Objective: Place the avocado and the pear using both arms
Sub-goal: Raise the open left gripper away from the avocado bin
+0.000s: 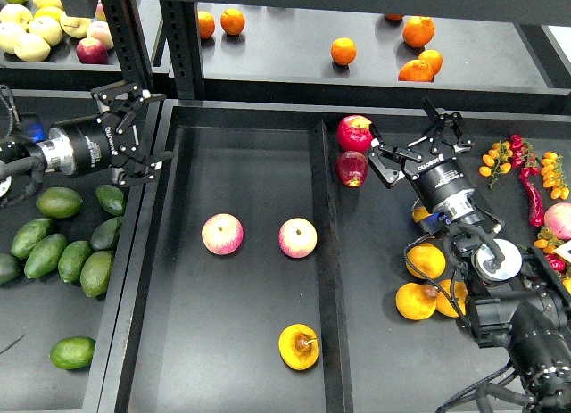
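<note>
In the middle tray (178,252), one pear (298,346), two apples (222,234), both claws (136,132) (406,145) open, empty.

centre tray (169,342): two pink-yellow apples (222,234); pear (298,346) | left shelf (27,377): avocado (72,352); darker green fruits (53,252)

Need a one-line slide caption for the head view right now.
Both grippers, left and right, hover open and empty; a pear lies in the center tray below two apples.
</note>
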`<action>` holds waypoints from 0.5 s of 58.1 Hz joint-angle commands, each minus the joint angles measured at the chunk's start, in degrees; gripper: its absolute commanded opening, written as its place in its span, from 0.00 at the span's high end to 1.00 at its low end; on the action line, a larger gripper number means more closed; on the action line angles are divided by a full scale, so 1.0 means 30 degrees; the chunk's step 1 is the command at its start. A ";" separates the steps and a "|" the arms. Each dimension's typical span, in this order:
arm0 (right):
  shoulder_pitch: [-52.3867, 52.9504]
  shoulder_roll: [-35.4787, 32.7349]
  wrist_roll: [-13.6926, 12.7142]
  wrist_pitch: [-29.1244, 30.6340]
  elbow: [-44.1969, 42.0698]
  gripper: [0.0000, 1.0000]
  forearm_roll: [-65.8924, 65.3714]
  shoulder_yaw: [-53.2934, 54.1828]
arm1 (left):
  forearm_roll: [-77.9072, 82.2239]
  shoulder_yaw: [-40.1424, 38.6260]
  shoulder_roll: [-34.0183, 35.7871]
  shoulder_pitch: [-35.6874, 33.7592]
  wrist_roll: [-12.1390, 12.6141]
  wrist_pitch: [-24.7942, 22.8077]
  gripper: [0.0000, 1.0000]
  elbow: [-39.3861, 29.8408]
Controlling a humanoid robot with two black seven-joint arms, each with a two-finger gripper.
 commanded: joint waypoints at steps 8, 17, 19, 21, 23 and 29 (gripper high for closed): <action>0.0027 0.0001 -0.0004 0.0000 -0.0007 0.01 0.0001 -0.0002 | -0.0003 -0.3709 -0.4041 0.2205 0.0000 -0.0004 0.01 -0.1021; -0.0003 0.0001 -0.0033 0.0000 -0.0036 0.01 0.0001 -0.0002 | -0.0062 -0.4880 -0.4041 0.3289 0.0000 -0.0004 0.01 -0.1870; -0.0003 0.0001 -0.0033 0.0000 -0.0066 0.01 0.0001 -0.0002 | -0.0120 -0.5086 -0.4041 0.3465 0.0000 -0.0004 0.01 -0.2134; -0.0003 0.0001 -0.0033 0.0000 -0.0095 0.01 0.0001 -0.0031 | -0.0324 -0.5262 -0.4041 0.3699 -0.0073 -0.0004 0.01 -0.2397; -0.0003 0.0001 -0.0033 0.0000 -0.0124 0.01 0.0001 -0.0031 | -0.0646 -0.5234 -0.4041 0.3875 -0.0512 0.0245 0.01 -0.2573; 0.0056 0.0001 -0.0063 0.0000 -0.0212 0.01 0.0001 -0.0089 | -0.1964 -0.5233 -0.4041 0.4169 -0.2386 0.1328 0.01 -0.3101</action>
